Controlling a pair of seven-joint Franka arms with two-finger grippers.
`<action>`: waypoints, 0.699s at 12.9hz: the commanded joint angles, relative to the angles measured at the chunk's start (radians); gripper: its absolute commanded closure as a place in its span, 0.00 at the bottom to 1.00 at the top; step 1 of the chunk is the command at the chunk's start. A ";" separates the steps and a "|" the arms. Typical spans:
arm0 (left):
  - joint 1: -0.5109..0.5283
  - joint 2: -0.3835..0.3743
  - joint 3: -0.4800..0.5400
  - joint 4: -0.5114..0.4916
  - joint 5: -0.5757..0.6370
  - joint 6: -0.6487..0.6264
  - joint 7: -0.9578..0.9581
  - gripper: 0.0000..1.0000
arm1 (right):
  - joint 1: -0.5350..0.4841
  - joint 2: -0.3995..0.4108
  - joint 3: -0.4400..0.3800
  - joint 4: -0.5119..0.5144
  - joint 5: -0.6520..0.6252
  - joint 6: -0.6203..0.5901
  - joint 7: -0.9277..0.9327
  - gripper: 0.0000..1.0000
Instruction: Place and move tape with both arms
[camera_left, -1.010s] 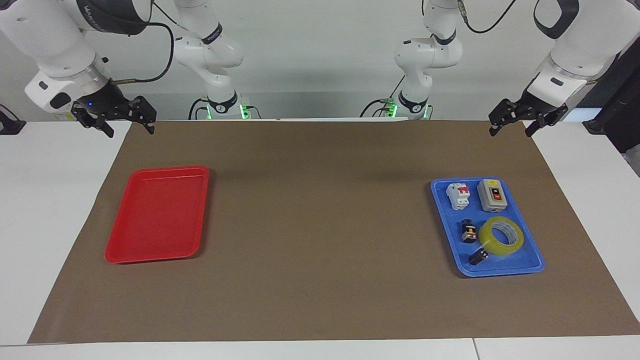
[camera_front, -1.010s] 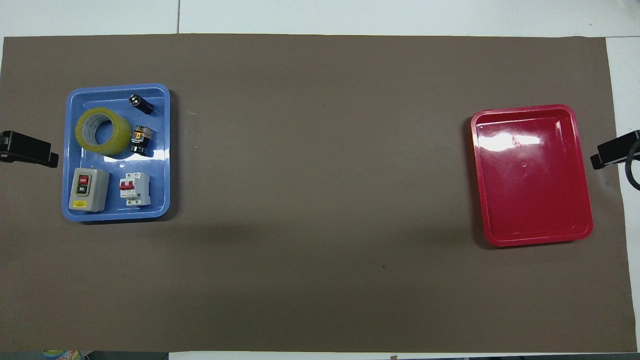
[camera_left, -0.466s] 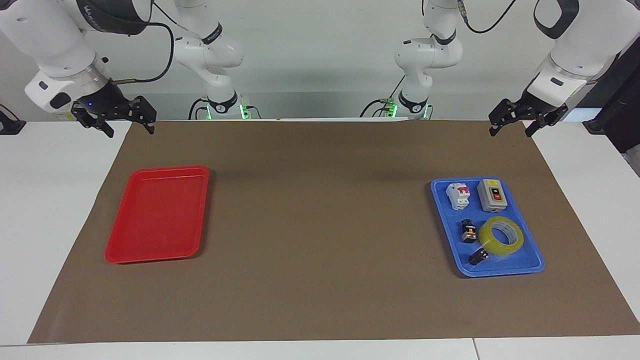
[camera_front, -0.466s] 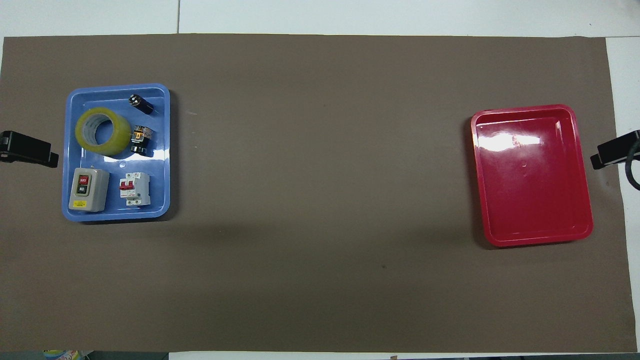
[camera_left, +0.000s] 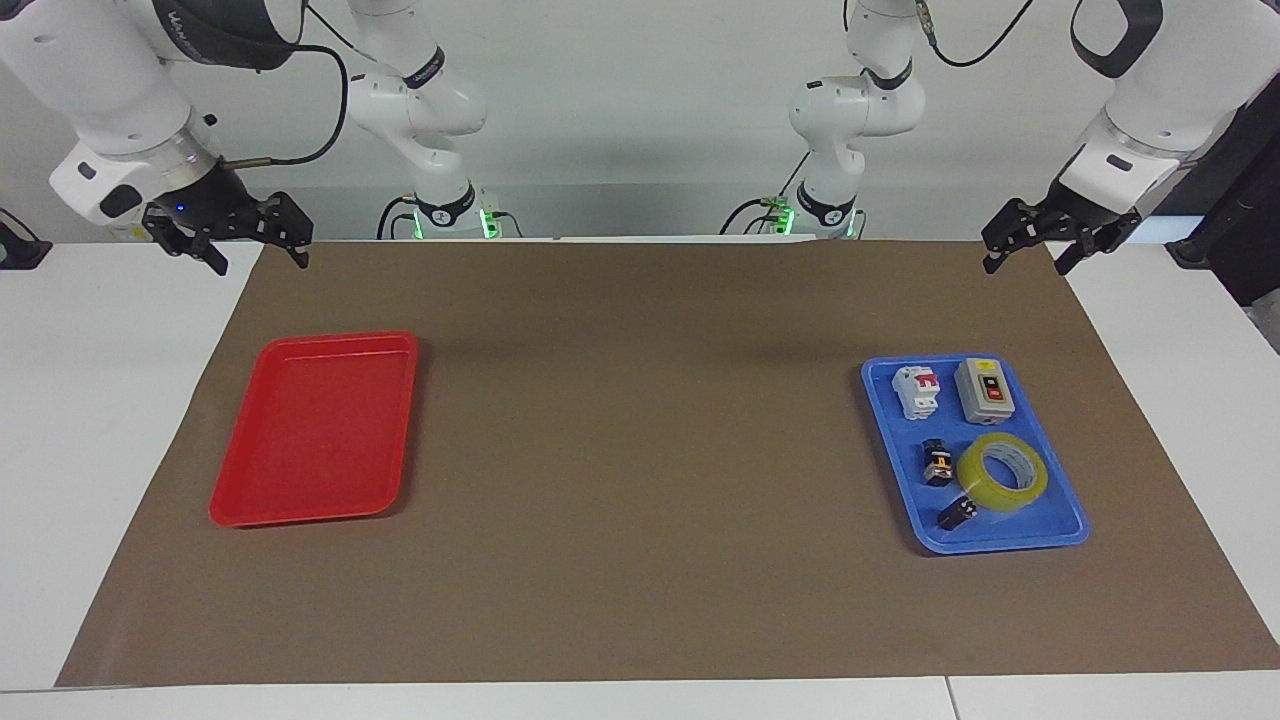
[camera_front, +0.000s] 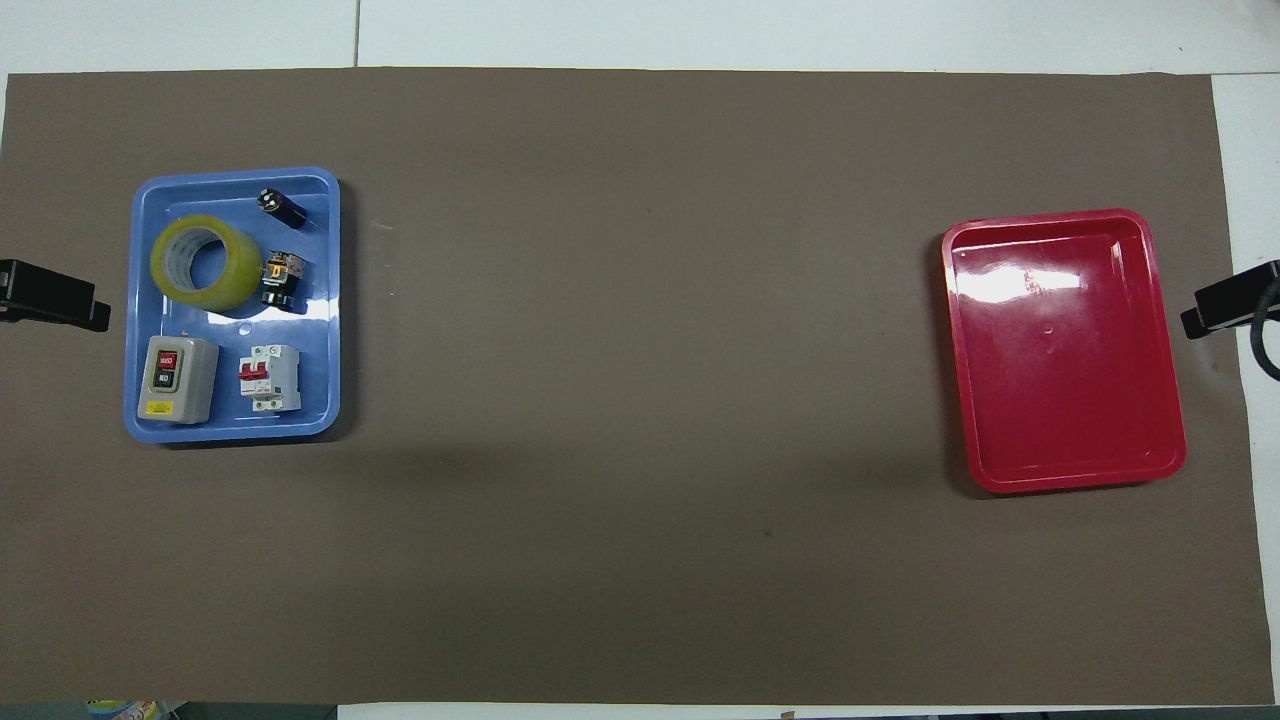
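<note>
We see almost no change from a second ago. The left gripper (camera_left: 1028, 250) has edged slightly toward the left arm's end of the table; in the overhead view its tip (camera_front: 50, 298) shows a bit less than before. Its fingers are spread apart, holding nothing, hanging over the mat's (camera_left: 640, 450) edge by the left arm. The right gripper (camera_left: 240, 245) has not moved: fingers apart, empty, over the mat's edge at the right arm's end, arm waiting.

The tape (camera_left: 1002, 472) lies flat in the blue tray (camera_left: 1070, 520), same spot as earlier, in the half farther from the robots. We see two small black parts (camera_left: 937, 463) just beside it, the grey switch box (camera_left: 984, 391) and white breaker (camera_left: 918, 390) nearer the robots. The red tray (camera_left: 315, 430) is unchanged, well apart at the right arm's end.
</note>
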 joint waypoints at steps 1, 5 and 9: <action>0.065 -0.007 0.005 -0.082 -0.016 0.121 0.038 0.00 | -0.008 -0.020 0.000 -0.027 0.017 0.021 0.003 0.00; 0.099 0.144 0.009 -0.105 -0.014 0.331 0.024 0.00 | -0.008 -0.020 0.000 -0.027 0.017 0.021 0.004 0.00; 0.114 0.282 0.008 -0.134 -0.013 0.496 -0.096 0.00 | -0.007 -0.020 0.002 -0.027 0.017 0.021 0.006 0.00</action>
